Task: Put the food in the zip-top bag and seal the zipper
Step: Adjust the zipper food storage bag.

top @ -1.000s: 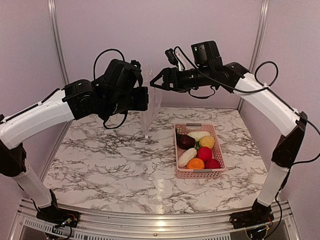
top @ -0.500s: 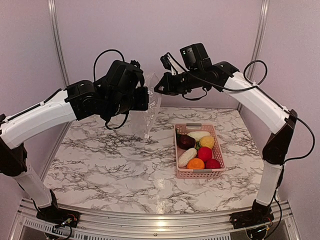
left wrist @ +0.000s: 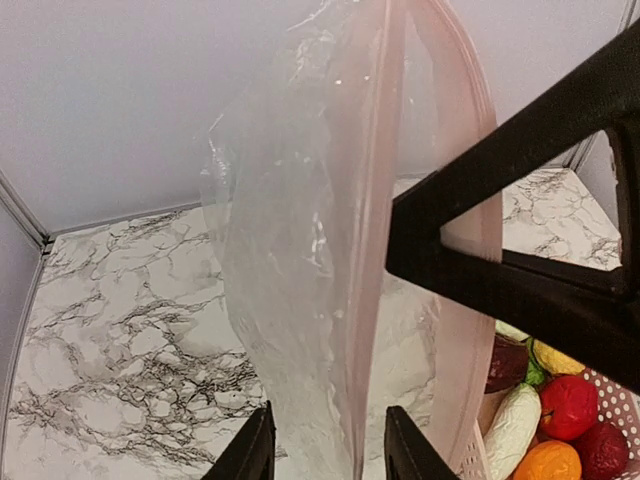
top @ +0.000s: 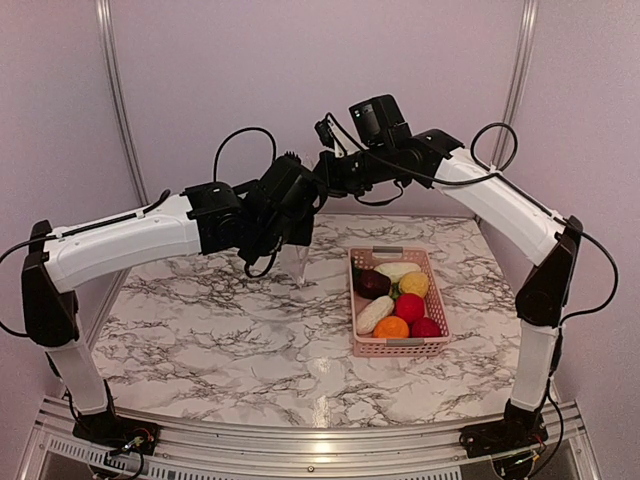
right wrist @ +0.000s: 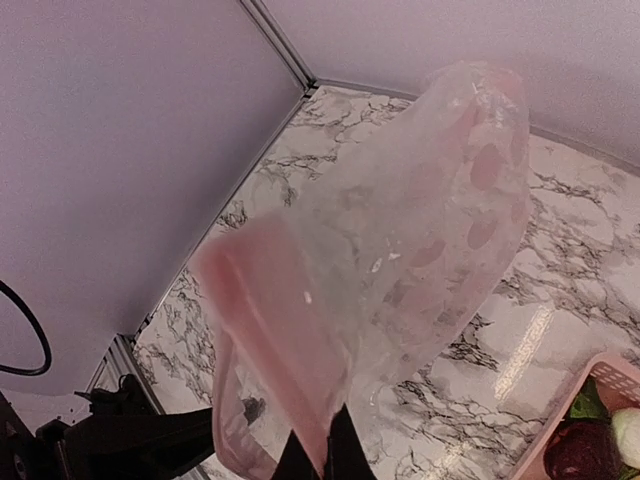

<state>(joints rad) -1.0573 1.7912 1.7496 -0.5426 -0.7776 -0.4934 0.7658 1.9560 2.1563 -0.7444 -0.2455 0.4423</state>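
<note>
The zip-top bag hangs over the desk, left of the pink basket. The right fingers are clamped on its zipper strip. The left fingers stand apart, straddling the bag's edge. The food lies in the basket, apart from both arms.

We see soft, even light from above in all three views, and it gives the plain lilac walls a gentle tint. The white marble-patterned bench carries a pale shiny streak near its front edge in the top view, and a similar glare streak in the right wrist view. Shadows are weak, with soft edges. The clear crinkly plastic bag shows small bright glints on its folds. Its pink closure strip is very near both wrist lenses and looks blurred. The aluminium corner posts stand slanted in the top view.
</note>
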